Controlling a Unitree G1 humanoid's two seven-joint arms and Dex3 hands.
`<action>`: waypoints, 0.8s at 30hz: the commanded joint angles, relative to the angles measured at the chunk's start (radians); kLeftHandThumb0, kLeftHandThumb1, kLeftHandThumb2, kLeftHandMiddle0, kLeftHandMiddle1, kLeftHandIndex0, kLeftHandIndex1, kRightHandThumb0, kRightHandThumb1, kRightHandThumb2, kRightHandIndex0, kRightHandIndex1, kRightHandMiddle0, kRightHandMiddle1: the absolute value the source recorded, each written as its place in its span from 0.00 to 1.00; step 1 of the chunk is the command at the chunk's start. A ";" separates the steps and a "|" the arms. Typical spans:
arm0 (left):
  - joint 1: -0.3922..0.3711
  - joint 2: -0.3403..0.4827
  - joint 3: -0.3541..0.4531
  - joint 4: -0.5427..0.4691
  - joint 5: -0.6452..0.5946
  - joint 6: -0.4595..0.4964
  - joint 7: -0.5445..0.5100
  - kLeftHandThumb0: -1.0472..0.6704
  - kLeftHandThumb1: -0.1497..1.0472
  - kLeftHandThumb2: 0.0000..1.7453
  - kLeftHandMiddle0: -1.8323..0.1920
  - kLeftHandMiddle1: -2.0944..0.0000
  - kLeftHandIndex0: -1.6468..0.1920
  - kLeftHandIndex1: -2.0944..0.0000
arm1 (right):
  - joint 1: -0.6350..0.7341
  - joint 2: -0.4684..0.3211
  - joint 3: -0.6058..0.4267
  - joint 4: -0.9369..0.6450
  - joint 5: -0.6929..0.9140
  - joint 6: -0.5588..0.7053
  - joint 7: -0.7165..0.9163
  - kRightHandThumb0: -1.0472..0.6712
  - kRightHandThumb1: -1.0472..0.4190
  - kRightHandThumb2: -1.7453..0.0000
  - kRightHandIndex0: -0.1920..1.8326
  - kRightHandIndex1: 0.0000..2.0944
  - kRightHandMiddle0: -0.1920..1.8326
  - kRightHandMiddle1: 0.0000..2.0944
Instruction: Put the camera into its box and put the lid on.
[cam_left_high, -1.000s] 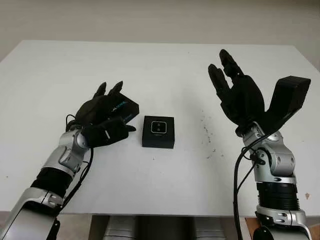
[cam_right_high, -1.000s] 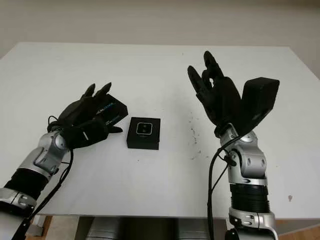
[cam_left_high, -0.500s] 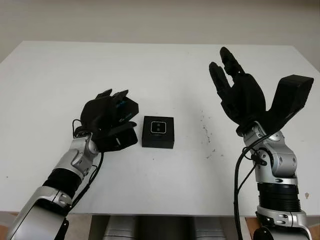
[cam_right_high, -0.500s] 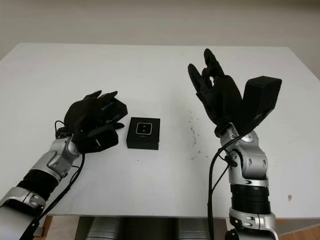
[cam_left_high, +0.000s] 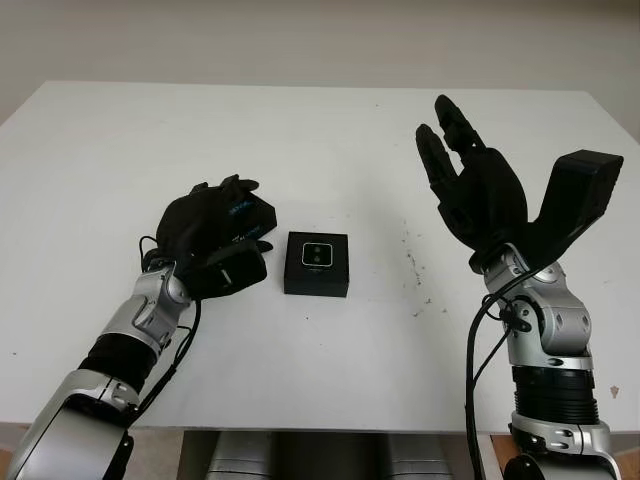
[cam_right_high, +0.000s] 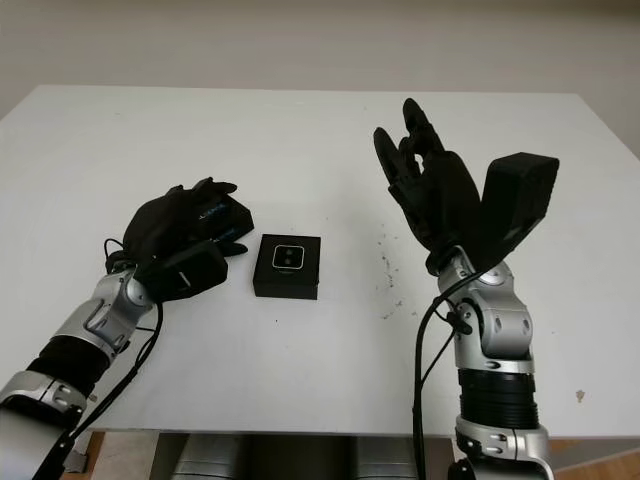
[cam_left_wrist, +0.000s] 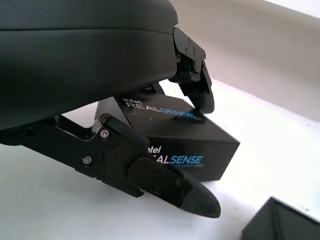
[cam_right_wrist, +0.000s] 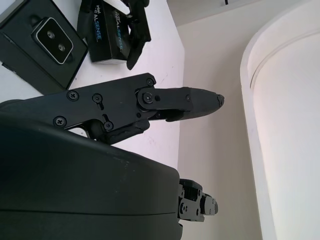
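The open black box (cam_left_high: 317, 264) sits mid-table with the small camera (cam_left_high: 317, 253) lying in it, lens side up. To its left lies the black lid (cam_left_high: 252, 212), printed "Intel RealSense" (cam_left_wrist: 170, 135). My left hand (cam_left_high: 232, 232) is curled over that lid, fingers hooked on its top and thumb against its near side, while the lid stays on the table. My right hand (cam_left_high: 478, 190) is raised above the table's right part, open and holding nothing. The right wrist view looks down on the box (cam_right_wrist: 40, 45) and the lid (cam_right_wrist: 107, 32).
The white table (cam_left_high: 300, 130) is bare around the box, with a few small dark specks (cam_left_high: 412, 262) to the right of it. Its far edge meets a pale wall.
My left hand's fingers have curled down over the lid and its thumb has closed in against the lid's side. The box, camera and right hand have stayed where they were.
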 joint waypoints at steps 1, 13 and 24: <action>0.019 0.016 0.029 -0.060 -0.032 -0.017 -0.027 0.56 0.94 0.03 0.72 0.36 0.74 0.36 | 0.009 0.008 -0.003 -0.005 0.003 -0.015 0.001 0.32 0.00 0.79 0.01 0.02 0.06 0.03; 0.090 0.041 0.201 -0.347 -0.268 -0.102 -0.194 0.56 0.96 0.03 0.73 0.34 0.76 0.38 | 0.017 0.006 0.002 -0.003 0.002 -0.009 0.003 0.34 0.00 0.78 0.01 0.02 0.07 0.03; 0.080 0.052 0.237 -0.361 -0.334 -0.237 -0.277 0.54 0.97 0.03 0.73 0.33 0.76 0.37 | 0.025 0.008 0.006 -0.009 0.001 -0.011 0.009 0.35 0.00 0.77 0.01 0.03 0.07 0.03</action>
